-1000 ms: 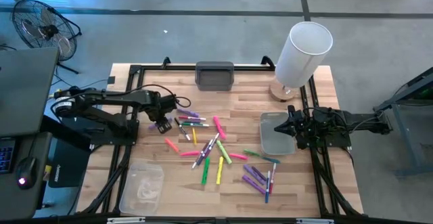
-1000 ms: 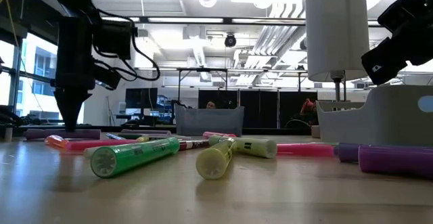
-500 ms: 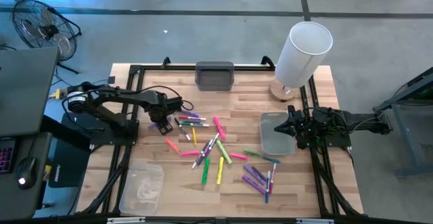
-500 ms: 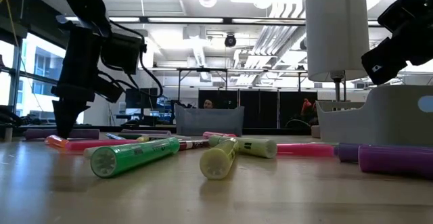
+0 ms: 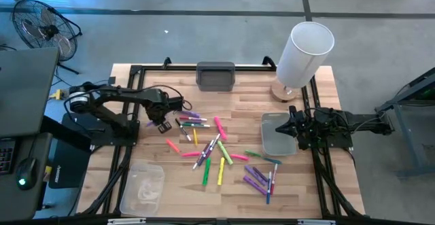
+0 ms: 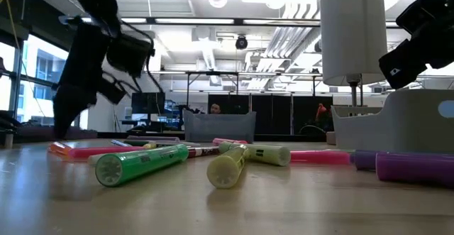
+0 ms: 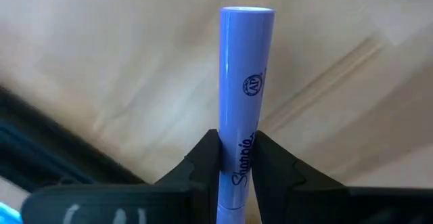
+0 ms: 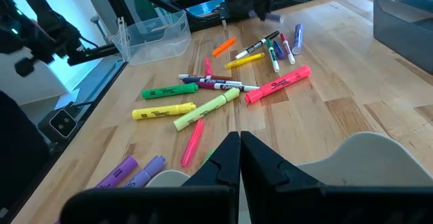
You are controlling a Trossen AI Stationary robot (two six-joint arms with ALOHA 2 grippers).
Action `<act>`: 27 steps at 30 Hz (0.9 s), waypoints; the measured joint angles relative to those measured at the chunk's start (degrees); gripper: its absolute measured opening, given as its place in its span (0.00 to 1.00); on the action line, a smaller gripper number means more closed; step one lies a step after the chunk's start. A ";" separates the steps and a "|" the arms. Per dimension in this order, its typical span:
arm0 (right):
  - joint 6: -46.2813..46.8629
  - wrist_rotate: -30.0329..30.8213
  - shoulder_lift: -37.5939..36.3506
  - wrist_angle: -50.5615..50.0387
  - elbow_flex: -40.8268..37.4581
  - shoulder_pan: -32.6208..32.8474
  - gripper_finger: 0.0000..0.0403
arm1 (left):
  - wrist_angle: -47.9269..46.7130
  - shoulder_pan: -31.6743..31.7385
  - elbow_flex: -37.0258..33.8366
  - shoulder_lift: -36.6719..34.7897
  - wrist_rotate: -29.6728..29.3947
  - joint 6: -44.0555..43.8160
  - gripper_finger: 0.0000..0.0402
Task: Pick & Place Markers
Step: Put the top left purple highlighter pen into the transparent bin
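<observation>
Left hand (image 5: 163, 124) over the left part of the wooden tabletop (image 5: 245, 102), at the left fringe of the marker scatter, fingers (image 7: 203, 158) clamped on a purple Sharpie marker (image 7: 245, 88) that sticks out past the fingertips. Bare wood beneath it in the left wrist view, with a dark frame edge near.

Right hand (image 8: 239, 153) pressed shut, holding nothing, poised over the middle of the grey tray (image 5: 275, 135) at the tabletop's right side.

Remaining markers (image 5: 217, 150) strewn across the middle: pink, green, yellow, orange and purple, some crossing or touching one another, a purple cluster (image 5: 257, 179) toward the front right. In the low view, a green highlighter (image 6: 142, 164) and a yellow one (image 6: 230, 165) lying nearest, a purple barrel (image 6: 415, 170) at the right.

Dark grey bin (image 5: 215, 75) at the far edge, middle. Clear tray (image 5: 144, 189) at the front-left corner, just beside the edge. White cylinder on a wooden base (image 5: 302, 52) at the far right corner.

Open wood between the bin and the scatter, and along the front edge between the clear tray and the purple cluster. Black frame rails (image 5: 326, 177) along both sides.
</observation>
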 joint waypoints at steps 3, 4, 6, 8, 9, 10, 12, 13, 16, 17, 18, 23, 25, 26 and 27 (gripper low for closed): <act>0.00 0.00 -0.02 0.00 0.00 0.02 0.00 | -7.00 -0.29 4.53 -3.84 0.76 -3.00 0.14; 0.00 0.00 -0.02 0.04 0.00 0.01 0.00 | -9.66 -1.06 6.03 -4.76 1.23 -4.77 0.14; 0.00 0.02 0.00 0.13 0.00 0.02 0.00 | -12.95 -3.38 10.35 -6.91 1.45 -9.10 0.14; 0.00 -0.01 0.00 0.15 0.00 0.02 0.00 | -17.89 -7.03 14.53 -9.22 1.33 -14.61 0.14; 0.00 0.00 0.00 0.17 0.00 0.01 0.00 | -20.64 -9.23 16.65 -10.34 1.26 -17.63 0.14; 0.00 0.01 0.00 0.15 0.00 0.02 0.00 | -22.54 -11.59 19.22 -10.98 1.22 -20.90 0.14; 0.00 0.00 0.00 0.20 0.00 0.02 0.00 | -24.61 -17.34 24.05 -11.24 1.22 -28.56 0.14; 0.00 0.02 0.00 0.26 0.00 0.02 0.00 | -26.51 -20.53 26.14 -11.08 1.24 -32.73 0.14; 0.00 0.00 0.00 0.29 0.00 0.01 0.00 | -28.74 -31.31 31.69 -10.94 1.79 -45.21 0.14; 0.00 0.00 0.00 0.38 0.00 0.01 0.00 | -28.84 -35.10 32.88 -10.52 1.83 -49.36 0.14; 0.00 0.00 0.00 0.41 0.00 0.01 0.00 | -28.95 -38.99 33.81 -9.97 1.83 -53.70 0.14; 0.00 0.00 0.02 0.39 0.00 -0.01 0.00 | -23.35 -56.81 35.38 -5.23 2.00 -75.91 0.14; 0.00 0.02 0.02 0.41 0.00 0.00 0.00 | -20.93 -63.26 35.40 -2.75 1.92 -84.51 0.14; 0.00 0.01 0.02 0.40 0.00 0.01 0.00 | -19.90 -65.87 35.40 -1.35 2.05 -88.60 0.14; 0.00 0.00 0.02 0.39 0.00 0.00 0.00 | -19.02 -68.18 35.40 0.15 2.36 -92.11 0.14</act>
